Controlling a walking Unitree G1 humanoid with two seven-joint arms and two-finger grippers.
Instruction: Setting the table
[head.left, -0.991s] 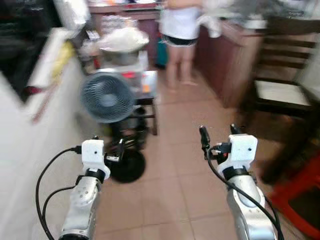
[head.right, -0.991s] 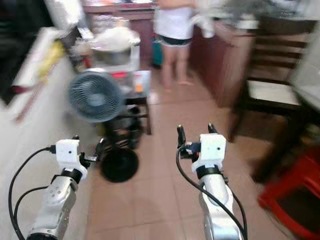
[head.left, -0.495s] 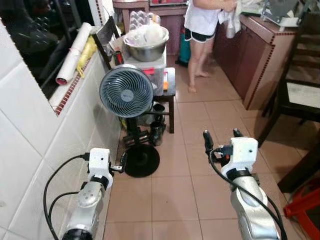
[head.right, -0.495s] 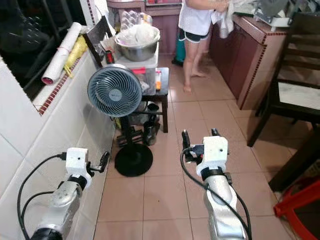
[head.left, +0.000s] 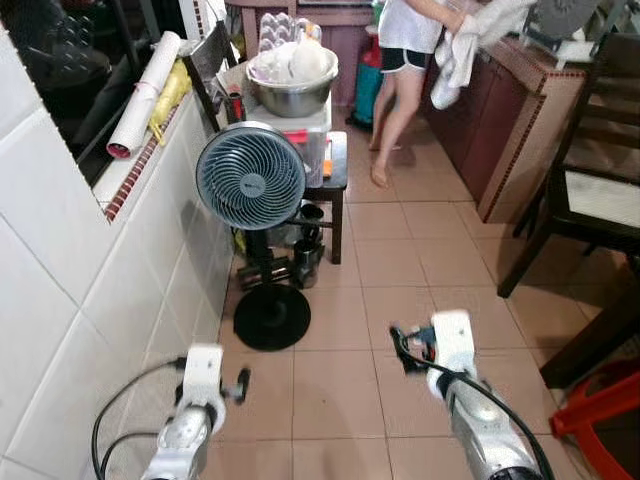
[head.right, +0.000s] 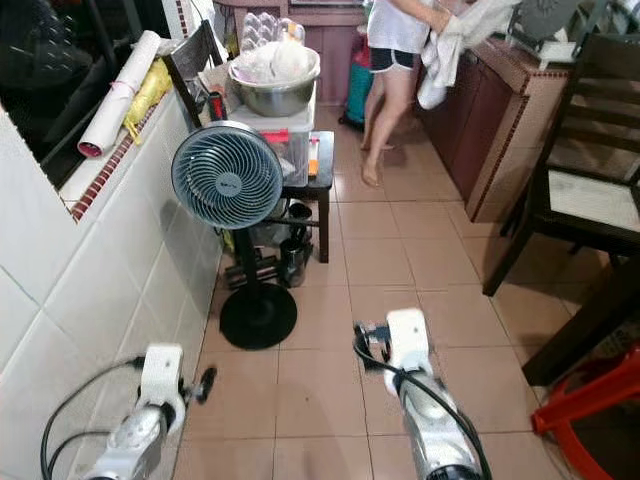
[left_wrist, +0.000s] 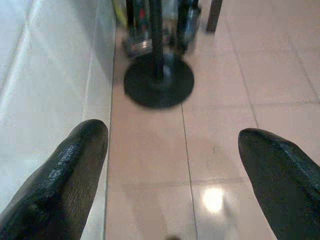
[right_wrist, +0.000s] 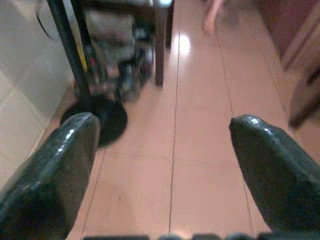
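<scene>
Your left tool (left_wrist: 170, 165) and right tool (right_wrist: 162, 165) both hang low over the tiled floor (head.left: 330, 390), fingers spread apart and holding nothing. A standing fan (head.left: 250, 180) sits by the white wall, with a person (head.left: 410, 60) beyond at the brown counter (head.left: 530, 110)

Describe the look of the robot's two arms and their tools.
Both arms are silver metal tubes ending in boxy white wrist housings. Loose black cables loop from each housing back along the forearm. The left tool and right tool each have two long, rounded, glossy black fingers.
</scene>
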